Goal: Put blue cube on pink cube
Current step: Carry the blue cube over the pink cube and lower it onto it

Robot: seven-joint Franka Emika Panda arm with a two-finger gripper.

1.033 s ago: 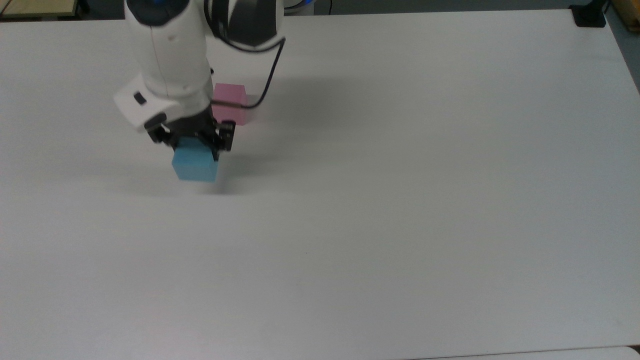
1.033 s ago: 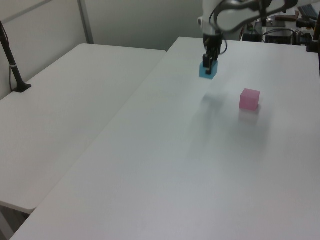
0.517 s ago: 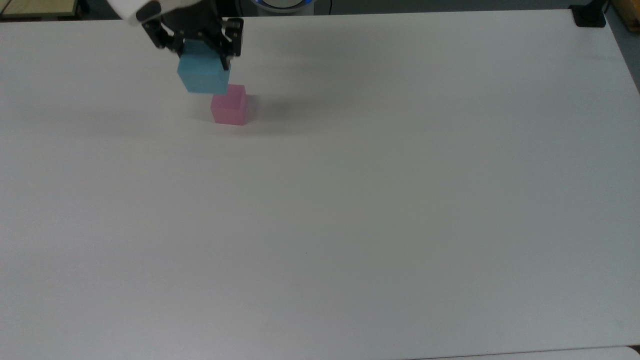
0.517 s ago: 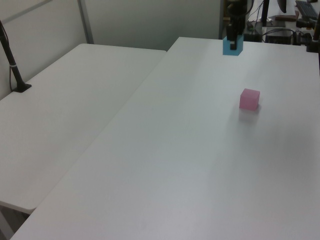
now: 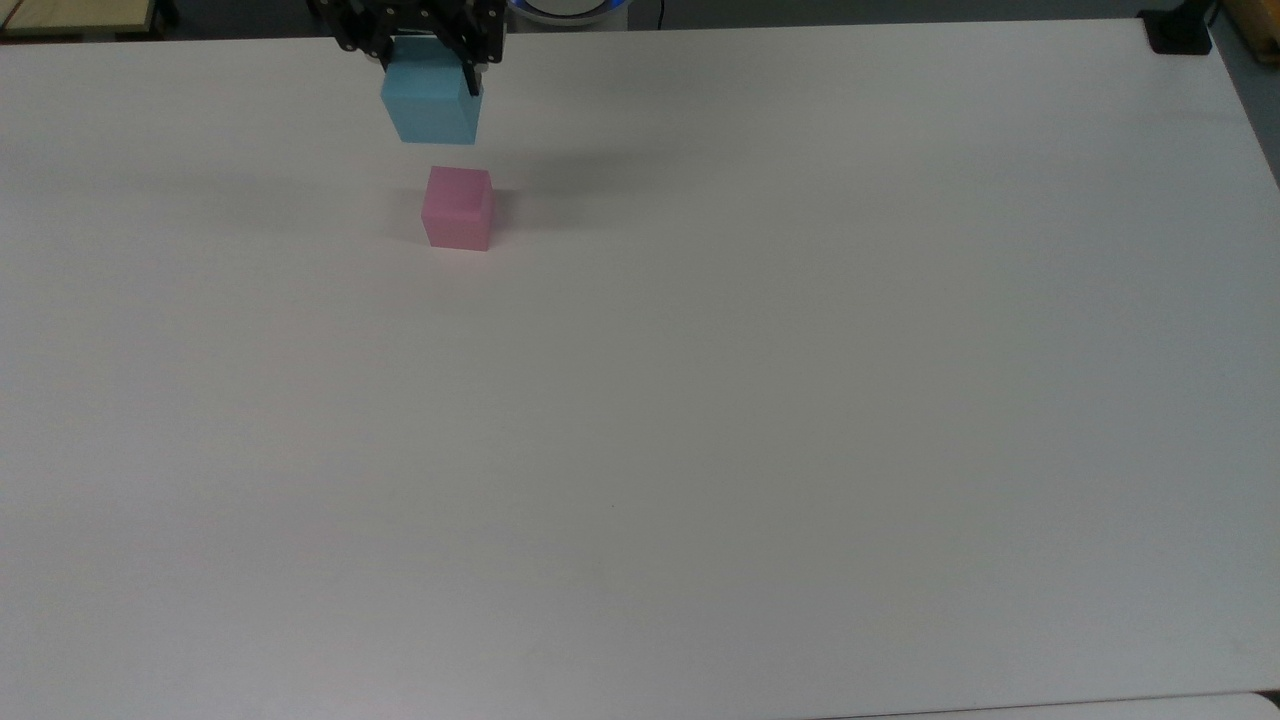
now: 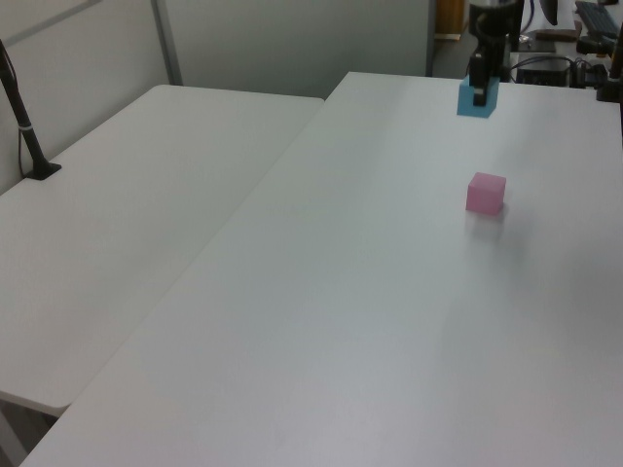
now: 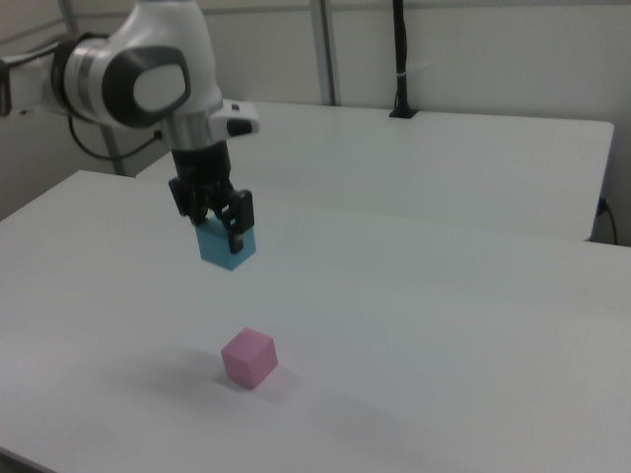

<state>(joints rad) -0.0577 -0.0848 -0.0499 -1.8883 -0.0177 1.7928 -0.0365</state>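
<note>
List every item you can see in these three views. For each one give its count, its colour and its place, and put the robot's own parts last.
Small matte pink cube: one, pale pink, resting on the near table, apart from everything else.
Small matte sky-blue cube: one, light blue, held in the air above the table, beyond the pink cube.
Large flat white table: one, white, carrying the pink cube.
Second white table: one, white, alongside the first, at the left view's left.
Black post: one, black, standing on the second table.
Robot arm: one, white and black, above the table.
Gripper: one, black, shut on the blue cube.
</note>
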